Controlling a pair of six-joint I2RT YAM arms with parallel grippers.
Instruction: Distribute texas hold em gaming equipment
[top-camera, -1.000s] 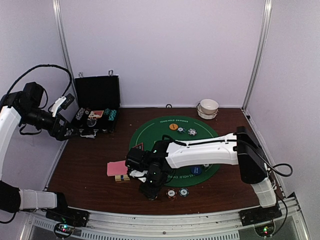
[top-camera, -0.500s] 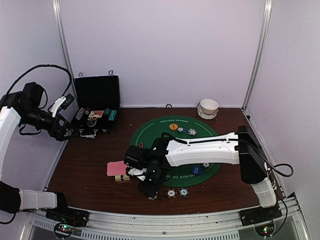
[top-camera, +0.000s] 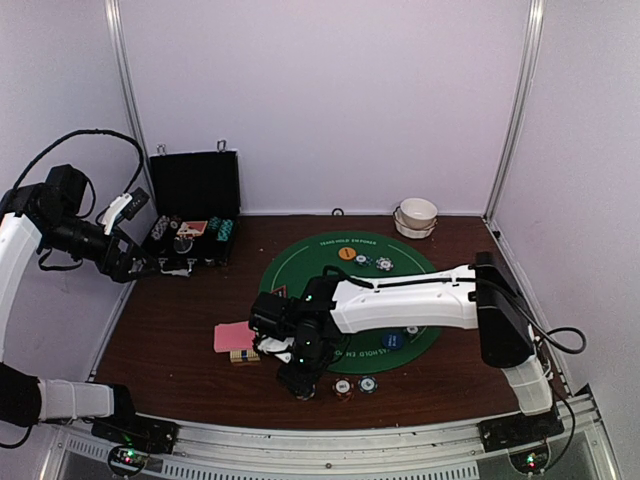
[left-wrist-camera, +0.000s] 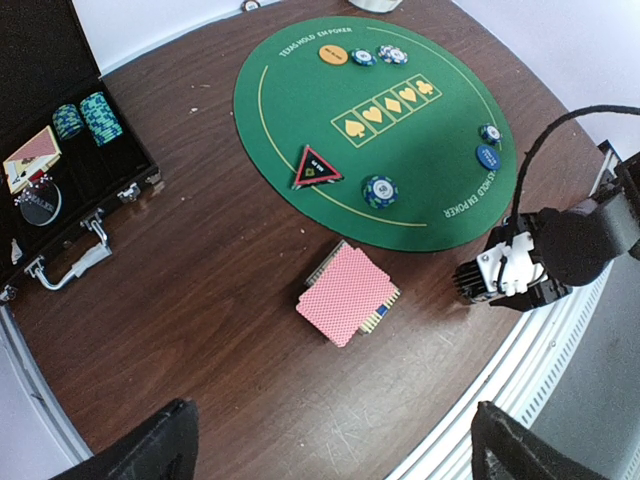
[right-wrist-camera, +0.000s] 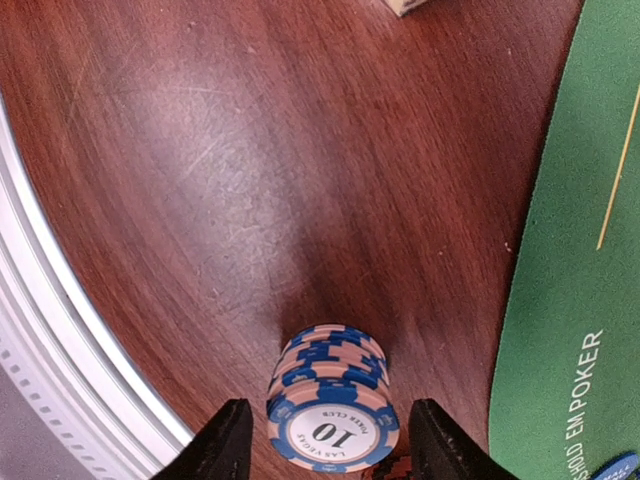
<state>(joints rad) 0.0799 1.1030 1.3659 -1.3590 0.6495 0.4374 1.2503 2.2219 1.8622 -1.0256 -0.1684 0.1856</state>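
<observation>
Right gripper (right-wrist-camera: 330, 405), jaws released, straddles a blue-and-pink striped poker chip stack (right-wrist-camera: 325, 352) on the brown wooden table (right-wrist-camera: 200, 150), near side; left gripper (left-wrist-camera: 330, 420) hangs spread wide.

One orange button (left-wrist-camera: 333, 53), one blue button (left-wrist-camera: 487, 156), one red triangle (left-wrist-camera: 316, 168)

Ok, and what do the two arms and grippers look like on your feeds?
Both arms have white shells with black joints. The left arm has a black cable looping above it; the right arm has one along its white link. The left gripper and right gripper have black fingers.
</observation>
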